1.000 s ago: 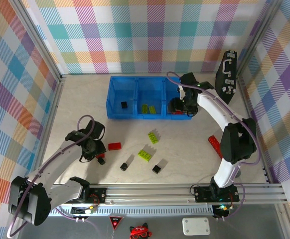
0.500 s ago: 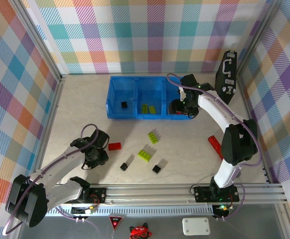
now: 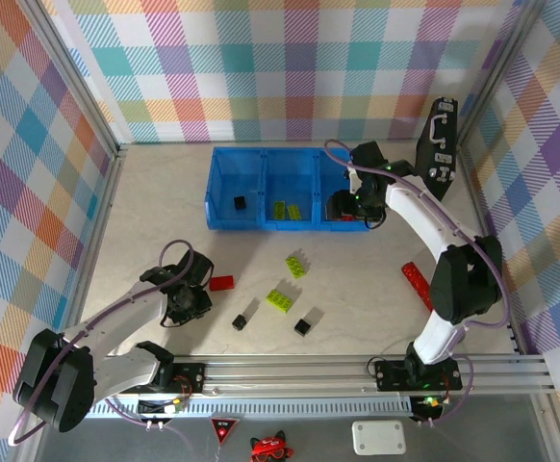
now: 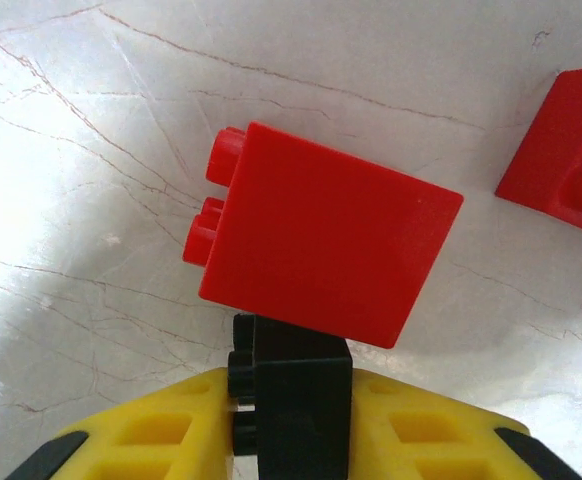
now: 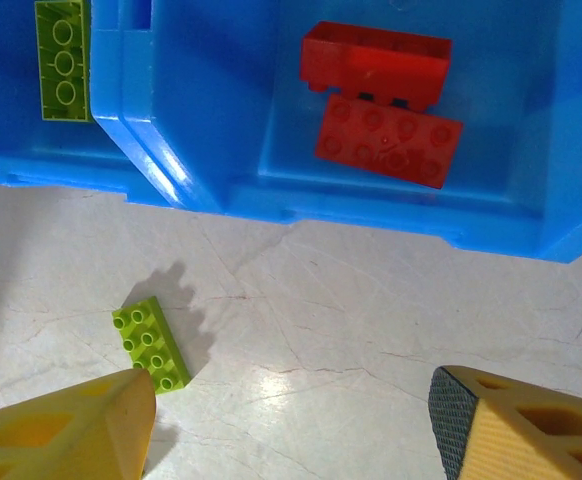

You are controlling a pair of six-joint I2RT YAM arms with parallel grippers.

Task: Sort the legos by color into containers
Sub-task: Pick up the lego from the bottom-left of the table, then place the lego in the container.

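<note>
Your left claw [image 4: 291,425] clenching a black lego [image 4: 293,372] well off the blue bin [image 3: 224,223]; right claw [image 5: 291,400] hanging released beside it.

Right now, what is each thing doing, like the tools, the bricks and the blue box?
Left tool: shut on a black brick that touches a red brick.
Right tool: open, holding nothing.
Blue bin: open on top, bricks in all three compartments.
Flat red brick: loose on the table.
Lime bricks: two loose on the table.
Small black bricks: two loose on the table.
</note>
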